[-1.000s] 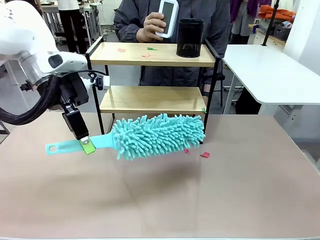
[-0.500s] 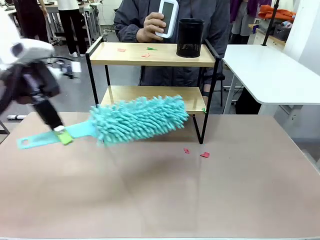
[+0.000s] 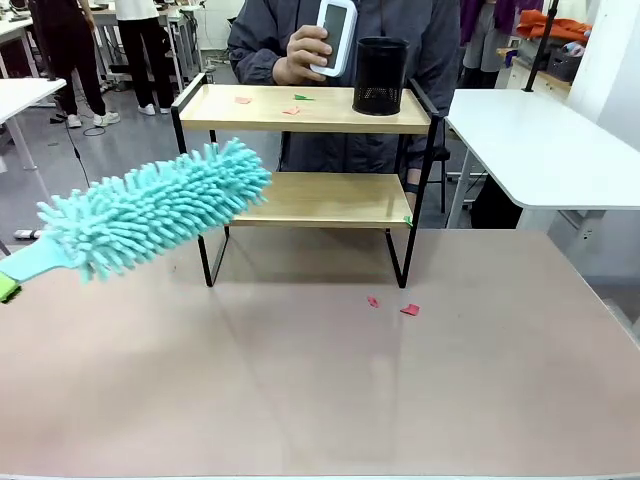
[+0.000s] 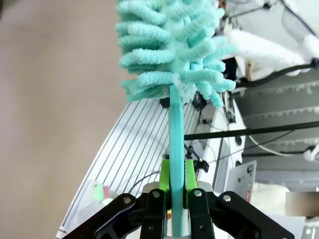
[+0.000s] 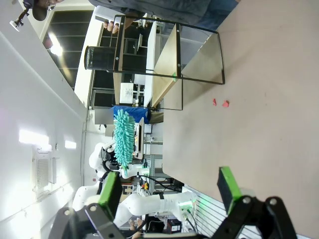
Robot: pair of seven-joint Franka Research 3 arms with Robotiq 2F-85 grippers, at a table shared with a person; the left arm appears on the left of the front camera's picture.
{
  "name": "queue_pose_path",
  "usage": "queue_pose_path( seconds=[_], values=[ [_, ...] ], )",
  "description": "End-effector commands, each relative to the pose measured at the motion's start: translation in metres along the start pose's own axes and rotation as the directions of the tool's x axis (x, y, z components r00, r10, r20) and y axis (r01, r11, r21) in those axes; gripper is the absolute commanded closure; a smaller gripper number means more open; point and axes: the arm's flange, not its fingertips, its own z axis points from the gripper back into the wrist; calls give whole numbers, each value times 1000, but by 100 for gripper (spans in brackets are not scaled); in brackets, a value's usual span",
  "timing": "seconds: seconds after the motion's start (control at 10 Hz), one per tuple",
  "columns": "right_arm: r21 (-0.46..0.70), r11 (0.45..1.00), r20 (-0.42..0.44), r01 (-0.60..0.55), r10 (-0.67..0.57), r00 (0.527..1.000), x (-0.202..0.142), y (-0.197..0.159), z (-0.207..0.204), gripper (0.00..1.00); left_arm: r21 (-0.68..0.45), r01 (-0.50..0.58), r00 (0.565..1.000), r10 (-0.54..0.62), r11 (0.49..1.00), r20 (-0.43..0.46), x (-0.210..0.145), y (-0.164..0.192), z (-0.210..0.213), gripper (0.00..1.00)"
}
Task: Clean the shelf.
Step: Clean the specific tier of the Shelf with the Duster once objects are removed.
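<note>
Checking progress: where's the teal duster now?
Front view, left side: the duster slants midair before the left end of the shelf, clamped by the left gripper.

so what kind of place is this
Likely a robotics lab, not a home: the left gripper holds a duster near a small shelf, with white work tables and people behind.

A lab or workshop hall: rows of white worktables (image 3: 545, 140), people (image 3: 62, 50) standing among them.

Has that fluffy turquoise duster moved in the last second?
Yes. The duster swung left and up, from across the front of the shelf to mostly beyond its left legs.
</note>
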Motion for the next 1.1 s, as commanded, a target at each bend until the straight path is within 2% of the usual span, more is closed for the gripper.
queue_pose_path(
  seconds=[0.0,0.7,1.0],
  values=[
    [19,999,11,-30,30,1000,2,1,-1,0,1,-16,994,16,1000,105,-10,8,4,88],
    [19,999,11,-30,30,1000,2,1,-1,0,-23,-65,992,67,998,106,-16,25,9,88],
    [19,999,11,-30,30,1000,2,1,-1,0,-7,-73,996,74,997,57,-1,23,-5,88]
  ],
)
